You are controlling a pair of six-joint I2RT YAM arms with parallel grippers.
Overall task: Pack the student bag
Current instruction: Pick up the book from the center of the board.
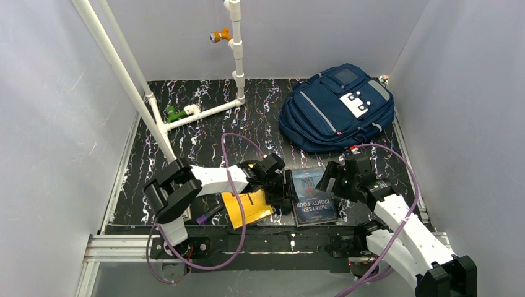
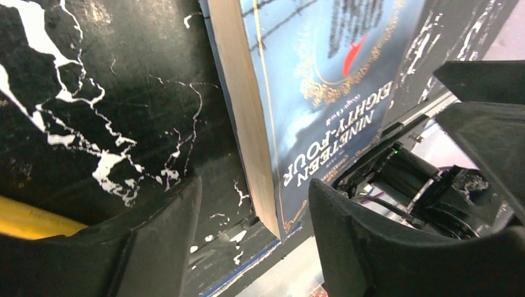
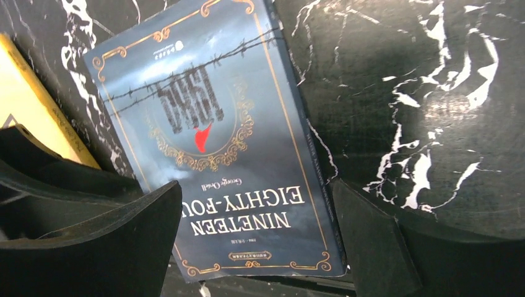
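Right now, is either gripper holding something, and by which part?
Nothing is held. The left gripper and the right gripper are both open, each straddling a long edge of the Nineteen Eighty-Four book without closing on it.

Seen from above, the left gripper [image 1: 280, 179] hides the far corner of the yellow flat item [image 1: 251, 209] and part of the left edge of the book [image 1: 314, 197]. A small dark and purple thing [image 1: 205, 216] beside the left arm is too small to name. The marks on the white patch [image 1: 354, 104] of the student bag [image 1: 328, 114] are unreadable. The left wrist view cuts the book off at its top edge, and the right wrist view cuts the yellow item off at its left edge.
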